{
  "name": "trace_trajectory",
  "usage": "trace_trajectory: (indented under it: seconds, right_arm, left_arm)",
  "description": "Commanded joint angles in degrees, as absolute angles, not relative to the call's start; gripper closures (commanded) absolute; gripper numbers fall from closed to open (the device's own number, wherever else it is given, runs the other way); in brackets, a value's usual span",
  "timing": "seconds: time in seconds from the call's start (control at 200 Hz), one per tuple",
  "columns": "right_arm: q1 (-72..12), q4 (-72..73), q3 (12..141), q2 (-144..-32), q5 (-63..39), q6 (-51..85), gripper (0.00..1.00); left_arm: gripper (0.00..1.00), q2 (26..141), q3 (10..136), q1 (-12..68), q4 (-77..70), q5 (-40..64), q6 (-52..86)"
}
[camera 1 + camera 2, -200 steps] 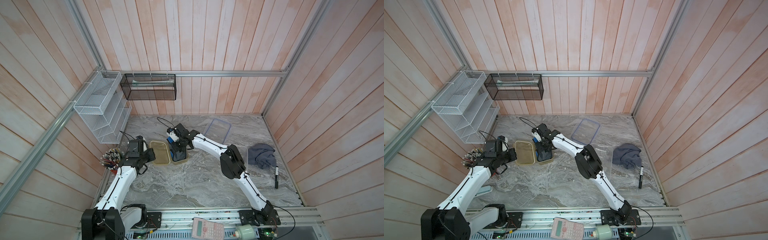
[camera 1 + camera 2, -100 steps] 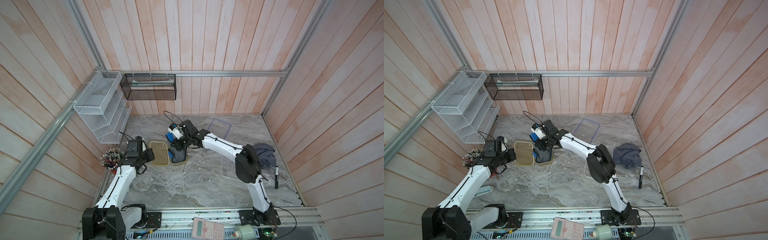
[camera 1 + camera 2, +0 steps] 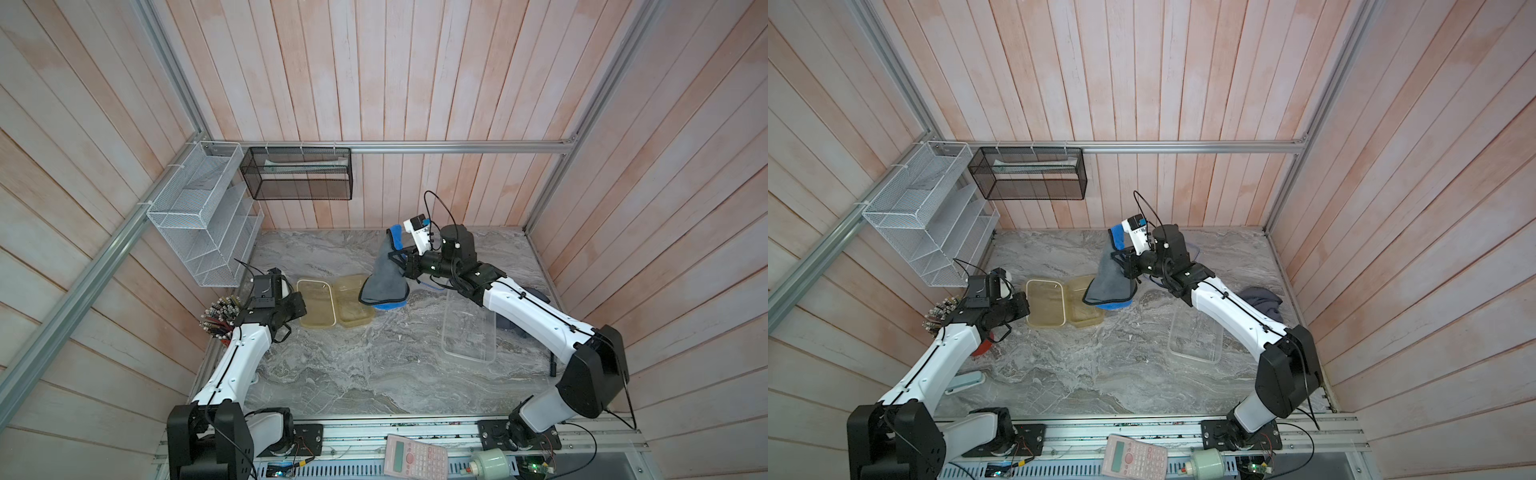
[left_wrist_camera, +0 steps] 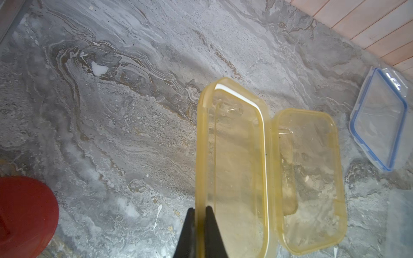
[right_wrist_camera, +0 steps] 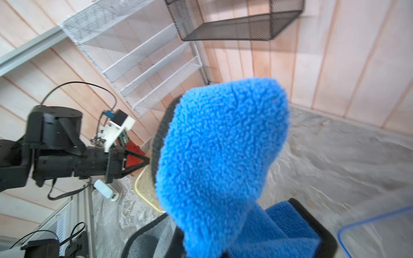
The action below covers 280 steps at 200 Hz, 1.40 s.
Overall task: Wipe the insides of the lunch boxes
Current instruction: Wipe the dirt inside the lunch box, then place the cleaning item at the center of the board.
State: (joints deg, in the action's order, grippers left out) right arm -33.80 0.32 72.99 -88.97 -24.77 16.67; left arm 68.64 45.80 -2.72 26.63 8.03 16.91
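Note:
The small yellow lunch box lies open on the marble table, its two halves side by side [image 3: 316, 303] [image 3: 353, 307]. My left gripper [image 4: 200, 208] is shut on the rim of the near half [image 4: 232, 167]; the other half [image 4: 310, 178] lies empty beside it. My right gripper [image 3: 399, 259] is raised above the table, shut on a blue-and-grey cloth [image 3: 384, 278] that hangs down to the yellow box's right edge. That cloth [image 5: 219, 156] hides the right jaws in the wrist view. The larger clear lunch box [image 3: 469, 328] stands empty under the right arm. Its blue-rimmed lid [image 4: 380, 120] lies toward the back wall.
A dark grey cloth [image 3: 1262, 303] and a black pen [image 3: 552, 365] lie at the right wall. A pencil holder [image 3: 216, 318] and a red object [image 4: 24, 214] sit by the left arm. A white mesh rack [image 3: 199, 216] and a black mesh basket [image 3: 297, 178] hang on the walls.
My right gripper has lifted the cloth out of the yellow box and moved it up, to the right and back. The left gripper has kept its hold and place.

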Motion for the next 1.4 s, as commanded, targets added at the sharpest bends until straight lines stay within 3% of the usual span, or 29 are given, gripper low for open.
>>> trace_trajectory:
  seconds: [0.0, 0.21, 0.385, 0.67, 0.765, 0.99, 1.095, 1.205, 1.29, 1.395]
  right_arm:
    - [-32.09, 0.39, 69.24, -89.09, -25.34, 20.11, 1.00]
    - [-31.91, -7.73, 66.47, -93.18, -21.91, 15.72, 1.00]
    - [-33.50, -12.00, 69.18, -101.74, -26.31, 14.36, 1.00]
    - [-35.45, -14.62, 71.26, -110.87, -19.20, 12.49, 1.00]
    - [-34.70, -13.19, 70.06, -111.59, -19.71, 12.57, 0.79]
    - [-34.31, -12.79, 69.62, -110.51, -18.88, 12.51, 0.52]
    - [-34.31, -11.55, 68.47, -107.17, -16.89, 13.61, 0.28]
    - [-34.32, -11.60, 68.79, -103.96, -15.57, 14.22, 0.21]
    - [-34.45, -12.75, 69.58, -102.12, -13.89, 14.16, 0.02]
    - [-34.53, -12.78, 69.78, -99.82, -12.66, 14.41, 0.02]
  left_arm:
    - [0.98, 69.42, 48.42, -3.66, 25.58, 10.01, 16.01]
    - [0.98, 71.16, 49.30, -5.07, 25.37, 11.32, 15.77]
    - [0.98, 72.02, 49.48, -5.45, 24.84, 12.21, 15.80]
    - [0.97, 73.56, 48.61, -5.89, 23.81, 12.36, 16.25]
    - [0.97, 74.04, 48.77, -6.04, 22.56, 12.73, 16.83]
    - [0.97, 76.54, 50.07, -6.20, 21.10, 13.90, 17.54]
    - [0.97, 76.73, 50.17, -6.24, 20.93, 14.25, 17.53]
    - [0.96, 76.22, 50.19, -6.24, 21.09, 14.15, 17.16]
    - [0.96, 76.20, 50.19, -6.24, 21.18, 14.00, 16.96]
    - [0.95, 76.14, 50.33, -6.29, 21.18, 14.65, 17.00]
